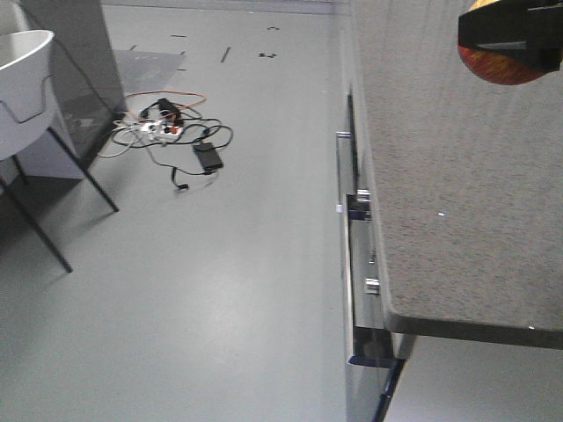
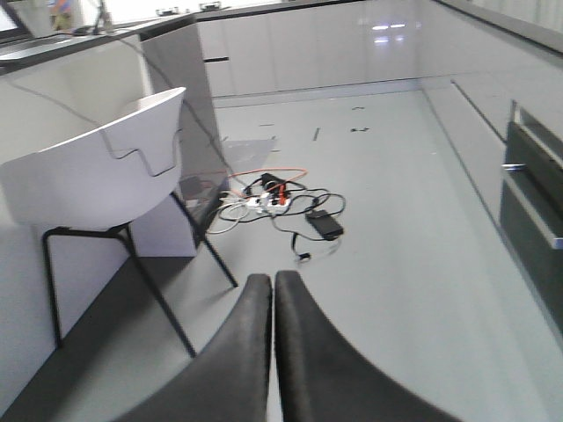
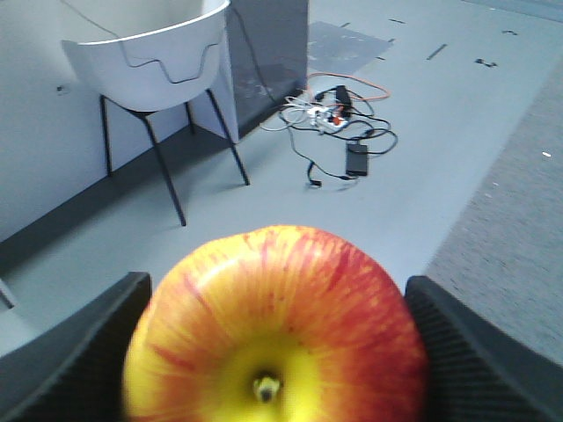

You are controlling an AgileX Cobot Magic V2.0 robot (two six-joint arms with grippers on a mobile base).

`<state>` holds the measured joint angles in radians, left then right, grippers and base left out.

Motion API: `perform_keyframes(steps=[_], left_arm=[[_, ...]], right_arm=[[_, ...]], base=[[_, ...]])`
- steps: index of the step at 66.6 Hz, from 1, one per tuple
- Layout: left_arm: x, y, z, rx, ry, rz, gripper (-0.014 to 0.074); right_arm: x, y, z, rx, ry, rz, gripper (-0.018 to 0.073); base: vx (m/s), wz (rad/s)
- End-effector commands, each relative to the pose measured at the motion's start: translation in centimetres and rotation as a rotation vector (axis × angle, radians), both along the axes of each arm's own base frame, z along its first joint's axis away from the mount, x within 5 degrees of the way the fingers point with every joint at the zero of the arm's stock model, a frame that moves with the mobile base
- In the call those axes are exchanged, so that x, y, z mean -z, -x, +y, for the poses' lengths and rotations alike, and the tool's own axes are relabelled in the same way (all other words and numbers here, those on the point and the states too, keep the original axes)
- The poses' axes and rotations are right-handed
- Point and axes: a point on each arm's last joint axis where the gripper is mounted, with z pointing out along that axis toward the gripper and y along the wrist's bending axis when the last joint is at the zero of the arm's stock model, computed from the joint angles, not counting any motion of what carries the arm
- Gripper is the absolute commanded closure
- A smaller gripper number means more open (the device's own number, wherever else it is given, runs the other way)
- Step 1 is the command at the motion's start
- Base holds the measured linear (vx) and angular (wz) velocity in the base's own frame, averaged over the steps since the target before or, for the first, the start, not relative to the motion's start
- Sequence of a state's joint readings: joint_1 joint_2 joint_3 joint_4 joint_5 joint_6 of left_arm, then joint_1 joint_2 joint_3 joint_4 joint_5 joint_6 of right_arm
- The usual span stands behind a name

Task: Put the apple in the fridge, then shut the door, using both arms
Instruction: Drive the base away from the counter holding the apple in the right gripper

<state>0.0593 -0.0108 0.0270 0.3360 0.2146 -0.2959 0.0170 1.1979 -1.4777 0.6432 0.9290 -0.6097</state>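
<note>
The apple [image 3: 277, 316], red with yellow streaks, fills the lower part of the right wrist view with its stem end facing the camera. My right gripper [image 3: 277, 347] is shut on it, one black finger [image 3: 79, 352] pressed to each side. In the front view the apple [image 1: 501, 69] hangs at the top right above the speckled countertop [image 1: 457, 193], under the right gripper [image 1: 510, 40]. My left gripper [image 2: 273, 281] is shut with nothing in it, its fingertips touching, above bare floor. The fridge and its door are out of view.
A white shell chair [image 1: 22, 88] on black legs stands at the left beside a dark grey counter block [image 1: 79, 61]. A tangle of cables with a power strip [image 1: 171, 132] lies on the grey floor. Built-in appliance handles [image 1: 352, 220] line the counter front.
</note>
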Motion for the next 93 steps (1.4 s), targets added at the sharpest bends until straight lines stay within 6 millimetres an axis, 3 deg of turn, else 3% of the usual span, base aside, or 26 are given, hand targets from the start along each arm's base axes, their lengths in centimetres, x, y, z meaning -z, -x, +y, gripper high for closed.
perform_keyframes(steps=[1,93], left_arm=[[-0.14,-0.02,-0.21,0.023,0.004,-0.063,0.0604],[-0.14,-0.02,-0.21,0.023,0.004,-0.063,0.0604]], right_arm=[[-2.08,0.82,-0.15,0.024,-0.042,-0.112,0.0377],[-2.08,0.82,-0.15,0.024,-0.042,-0.112,0.0377]], base=[[-0.01,0.35],[-0.03,0.31]])
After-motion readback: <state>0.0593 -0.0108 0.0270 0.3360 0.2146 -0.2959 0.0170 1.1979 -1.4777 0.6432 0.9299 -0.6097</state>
